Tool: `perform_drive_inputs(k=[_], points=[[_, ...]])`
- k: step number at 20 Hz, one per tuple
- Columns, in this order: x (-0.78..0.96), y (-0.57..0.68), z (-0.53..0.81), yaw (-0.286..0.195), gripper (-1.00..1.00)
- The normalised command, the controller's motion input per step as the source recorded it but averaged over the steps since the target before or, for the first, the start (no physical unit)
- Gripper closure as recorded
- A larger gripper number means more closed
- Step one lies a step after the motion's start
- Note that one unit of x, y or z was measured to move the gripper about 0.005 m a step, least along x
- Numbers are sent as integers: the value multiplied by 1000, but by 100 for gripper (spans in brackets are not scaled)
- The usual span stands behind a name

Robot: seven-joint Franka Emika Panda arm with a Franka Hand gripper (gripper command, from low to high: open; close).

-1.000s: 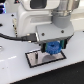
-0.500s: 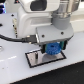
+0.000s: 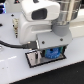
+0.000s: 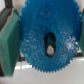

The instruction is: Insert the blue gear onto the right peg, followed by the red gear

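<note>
The tool [image 3: 51, 53] pinched the blue gear [image 4: 48, 42] between its pads, directly over the grey plate [image 3: 35, 59]. Through the gear's hole a pale tip showed, probably the right peg [image 4: 50, 49]. Centre it, then lower gently.

A white table [image 3: 12, 70] fills most of the exterior view. On it lies a grey plate with a black frame [image 3: 34, 60], a flat rectangle near the middle of the picture, partly hidden from above. A black cable [image 3: 11, 45] runs over the table from the exterior view's left toward the middle. In the far corner on the exterior view's left there is a dark background with some small blurred things; what they are I cannot tell.
</note>
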Motion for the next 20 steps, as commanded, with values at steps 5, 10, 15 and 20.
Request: perform_drive_inputs(k=[5, 10, 15, 20], points=[[37, 40, -19, 0, -100], [-7, 90, 259, 0, -100], [-137, 111, 470, 0, -100], [-322, 165, 394, 0, -100]])
